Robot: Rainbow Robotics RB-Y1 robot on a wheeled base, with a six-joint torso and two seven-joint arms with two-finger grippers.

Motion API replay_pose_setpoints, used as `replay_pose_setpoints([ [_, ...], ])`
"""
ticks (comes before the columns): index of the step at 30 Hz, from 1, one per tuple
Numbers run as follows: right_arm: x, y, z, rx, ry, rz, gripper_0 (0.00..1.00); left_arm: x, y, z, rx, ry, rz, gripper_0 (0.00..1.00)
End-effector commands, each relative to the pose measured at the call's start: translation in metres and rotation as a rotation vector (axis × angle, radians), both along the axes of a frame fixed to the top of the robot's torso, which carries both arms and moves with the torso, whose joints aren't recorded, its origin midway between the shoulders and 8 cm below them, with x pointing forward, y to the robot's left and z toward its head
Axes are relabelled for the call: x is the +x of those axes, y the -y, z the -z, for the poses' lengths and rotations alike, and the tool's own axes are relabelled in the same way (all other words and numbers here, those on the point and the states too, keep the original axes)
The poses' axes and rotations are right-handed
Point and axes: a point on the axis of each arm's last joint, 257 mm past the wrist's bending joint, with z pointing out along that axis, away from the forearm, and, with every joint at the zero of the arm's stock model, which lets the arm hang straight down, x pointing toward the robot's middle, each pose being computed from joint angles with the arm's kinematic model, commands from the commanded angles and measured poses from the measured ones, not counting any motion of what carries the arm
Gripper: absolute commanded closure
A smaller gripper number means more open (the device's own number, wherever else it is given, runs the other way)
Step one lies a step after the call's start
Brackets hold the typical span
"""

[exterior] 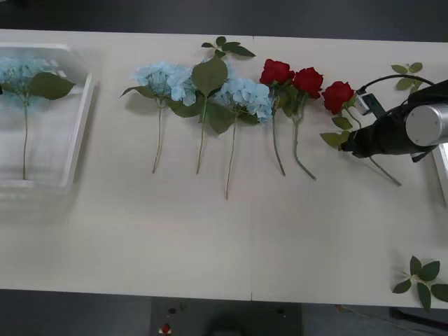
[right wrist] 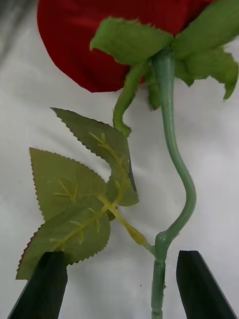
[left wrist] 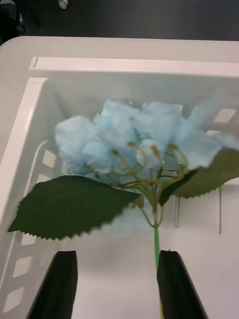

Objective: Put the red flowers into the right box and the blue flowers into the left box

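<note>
The worktop [exterior: 231,238] is carrying a row of loose stems, with the left box [exterior: 78,133] sitting at its left end and a sliver of the right box [exterior: 442,171] showing at its right edge. One of the blue flowers [exterior: 24,75] is already lying in the left box; three more [exterior: 241,96] are lying in a row near the middle, their leaves overlapping. The red flowers [exterior: 276,71] are lying to the right of them, none in a box yet.

The right gripper [right wrist: 122,284] is hovering over the rightmost rose [exterior: 338,96], its black fingers [right wrist: 42,286] standing open on either side of the stem [right wrist: 174,149], just below the leaf joint. The left gripper [left wrist: 117,284] is waiting above the left box, fingers [left wrist: 174,284] spread and holding nothing, with the boxed bloom's stem close to one of them.

Several things could be going wrong from here. The stem is thin and bent, so closing fingers may be pushing it aside or letting it twist. The serrated leaf [right wrist: 69,209] is lying close to one finger and could be getting pinched along with the stem, dragging the rose crooked. On the lift, the rose's leaves could be snagging the neighbouring rose [exterior: 308,81].
</note>
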Motion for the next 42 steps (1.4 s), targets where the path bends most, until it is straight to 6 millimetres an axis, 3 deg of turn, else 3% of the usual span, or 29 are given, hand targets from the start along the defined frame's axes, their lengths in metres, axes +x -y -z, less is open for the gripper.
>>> replay_pose_setpoints([
  [1,0.006,0.005,-0.005,-0.002,0.017,0.017,0.36,0.001,-0.001,-0.010,-0.013,0.030,-0.007,0.00],
  [4,0.006,0.010,-0.004,-0.010,0.016,0.024,0.38,0.000,-0.003,-0.008,-0.007,0.028,-0.009,0.00],
  [5,0.007,0.011,-0.004,-0.011,0.019,0.026,0.50,-0.001,-0.004,-0.007,-0.006,0.026,-0.009,0.00],
  [8,0.008,0.016,-0.003,-0.021,0.020,0.034,1.00,-0.010,-0.013,-0.009,0.019,-0.028,-0.009,0.00],
  [14,0.009,0.022,-0.003,-0.034,0.026,0.038,1.00,-0.046,-0.009,-0.022,0.043,-0.215,0.074,0.00],
  [20,0.009,0.022,-0.003,-0.034,0.026,0.039,1.00,-0.103,0.020,-0.075,-0.013,-0.363,0.169,0.00],
  [24,0.016,0.024,-0.017,-0.008,0.045,0.059,1.00,-0.119,0.041,-0.094,0.030,-0.409,0.212,0.00],
  [28,0.020,0.036,-0.053,0.027,0.045,0.088,1.00,-0.108,0.081,-0.094,0.054,-0.422,0.232,0.00],
  [32,0.014,0.049,-0.089,0.063,-0.001,0.114,1.00,-0.083,0.127,-0.087,0.038,-0.392,0.226,0.00],
  [33,0.011,0.056,-0.104,0.074,-0.017,0.125,1.00,-0.072,0.146,-0.085,0.031,-0.374,0.232,0.00],
  [42,-0.016,0.111,-0.181,0.064,-0.064,0.181,1.00,-0.017,0.250,-0.062,0.026,-0.285,0.247,0.00],
])
